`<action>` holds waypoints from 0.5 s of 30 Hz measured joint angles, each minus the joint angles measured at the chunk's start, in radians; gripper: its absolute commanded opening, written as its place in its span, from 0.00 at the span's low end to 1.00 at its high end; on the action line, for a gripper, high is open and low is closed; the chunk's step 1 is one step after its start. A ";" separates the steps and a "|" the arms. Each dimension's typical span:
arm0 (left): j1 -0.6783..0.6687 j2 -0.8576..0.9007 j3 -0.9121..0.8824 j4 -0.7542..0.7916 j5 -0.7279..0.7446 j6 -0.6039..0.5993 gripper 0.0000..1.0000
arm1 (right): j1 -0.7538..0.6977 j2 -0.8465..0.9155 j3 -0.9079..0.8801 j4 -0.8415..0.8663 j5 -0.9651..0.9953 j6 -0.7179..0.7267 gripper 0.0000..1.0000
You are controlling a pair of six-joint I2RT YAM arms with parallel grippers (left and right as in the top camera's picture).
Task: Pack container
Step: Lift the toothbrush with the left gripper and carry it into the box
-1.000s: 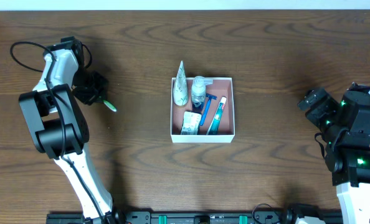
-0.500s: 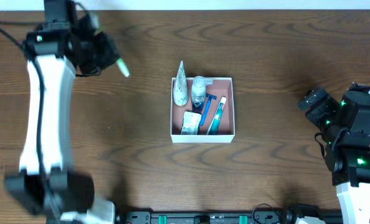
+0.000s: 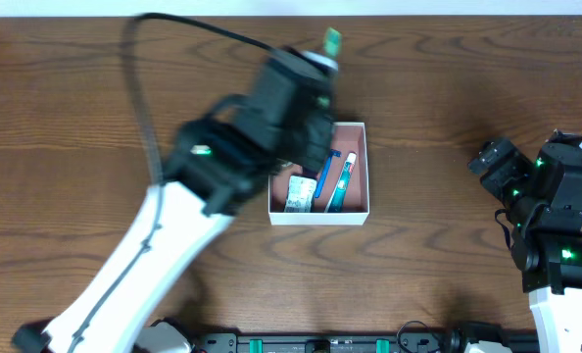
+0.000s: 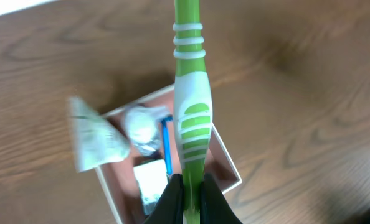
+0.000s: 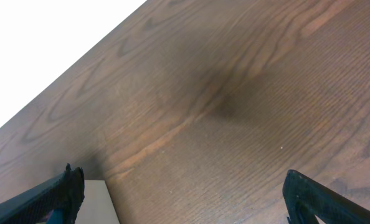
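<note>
Left hand [image 4: 191,188] clamps one toothbrush [image 4: 190,118], seemingly above container [image 3: 318,217]

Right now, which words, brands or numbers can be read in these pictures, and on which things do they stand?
None can be read.
The white packet and the blue tube in the container seem to carry print, too small and blurred to read.
The green toothbrush shows only stripes, no letters.

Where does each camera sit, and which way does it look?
Overhead: above the table, straight down on the container; left arm and right arm show.
Left wrist: on left arm, looking down at container; left claw gripping green toothbrush shows.
Right wrist: on right arm, facing bare table; open right claw shows.
First two share container, toothbrush.
</note>
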 measured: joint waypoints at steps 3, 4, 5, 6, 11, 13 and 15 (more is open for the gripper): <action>-0.059 0.087 -0.003 0.001 -0.028 -0.013 0.06 | 0.000 0.000 0.000 0.000 0.000 0.000 0.99; -0.070 0.121 -0.004 0.002 -0.037 -0.028 0.06 | 0.000 0.000 0.000 0.000 0.000 0.000 0.99; -0.080 0.172 -0.006 0.003 -0.044 -0.051 0.06 | 0.000 0.000 0.000 0.000 0.000 0.000 0.99; -0.084 0.193 -0.009 0.004 -0.046 -0.060 0.06 | 0.000 0.000 0.000 0.000 0.000 0.000 0.99; -0.090 0.362 -0.015 0.003 -0.057 -0.179 0.06 | 0.000 0.000 0.000 0.000 0.000 0.000 0.99; -0.090 0.418 -0.019 0.003 -0.062 -0.231 0.06 | 0.000 0.000 0.000 0.000 0.000 0.000 0.99; -0.090 0.455 -0.024 0.002 -0.064 -0.275 0.06 | 0.000 0.000 0.000 0.000 0.000 0.000 0.99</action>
